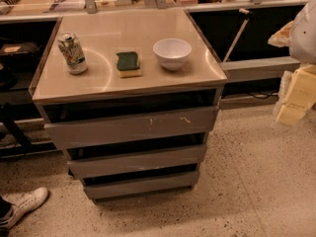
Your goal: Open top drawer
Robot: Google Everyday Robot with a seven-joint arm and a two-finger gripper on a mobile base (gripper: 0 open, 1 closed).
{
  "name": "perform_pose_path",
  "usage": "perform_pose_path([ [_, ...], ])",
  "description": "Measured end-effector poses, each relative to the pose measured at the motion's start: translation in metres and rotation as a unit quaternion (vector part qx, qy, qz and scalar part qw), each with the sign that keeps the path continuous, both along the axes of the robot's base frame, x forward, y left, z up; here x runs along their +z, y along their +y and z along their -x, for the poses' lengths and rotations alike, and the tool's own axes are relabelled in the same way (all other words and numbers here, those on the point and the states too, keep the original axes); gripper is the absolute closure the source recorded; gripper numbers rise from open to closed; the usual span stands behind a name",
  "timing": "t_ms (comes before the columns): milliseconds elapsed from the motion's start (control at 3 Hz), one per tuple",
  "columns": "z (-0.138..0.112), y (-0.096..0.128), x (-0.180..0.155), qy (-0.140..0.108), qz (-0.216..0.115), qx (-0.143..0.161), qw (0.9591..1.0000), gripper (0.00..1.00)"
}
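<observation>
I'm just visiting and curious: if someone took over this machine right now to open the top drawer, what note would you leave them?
The tool is at the right edge of the view, apart from the cabinet.
The top drawer, the widest one with the scratched front, appears shut.
Done: nothing visible yet.
Left: bring the tool to the top drawer and pull it out.

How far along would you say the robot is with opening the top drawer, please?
Nothing looks done yet: the top drawer appears shut beneath the countertop. In hand: the claw hangs at the view's right edge, well clear of the drawer. Left: reaching the drawer front, catching its edge and pulling it out.
</observation>
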State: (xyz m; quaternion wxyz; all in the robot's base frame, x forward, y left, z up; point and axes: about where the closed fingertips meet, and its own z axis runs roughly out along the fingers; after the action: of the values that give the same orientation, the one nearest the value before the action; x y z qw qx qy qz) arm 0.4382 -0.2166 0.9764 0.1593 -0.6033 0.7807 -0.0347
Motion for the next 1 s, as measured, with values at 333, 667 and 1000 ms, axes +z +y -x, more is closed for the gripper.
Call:
perform_pose_path([
  [333, 0.000, 0.000, 0.000, 0.000, 0.000, 0.000, 1.0000, 0.00],
  [667, -0.003, 0.000, 0.002, -0.009, 0.001, 0.002, 1.0000, 0.00],
  [1000, -0.007, 0.016, -0.025, -0.017, -0.001, 0.023, 0.9996, 0.00],
])
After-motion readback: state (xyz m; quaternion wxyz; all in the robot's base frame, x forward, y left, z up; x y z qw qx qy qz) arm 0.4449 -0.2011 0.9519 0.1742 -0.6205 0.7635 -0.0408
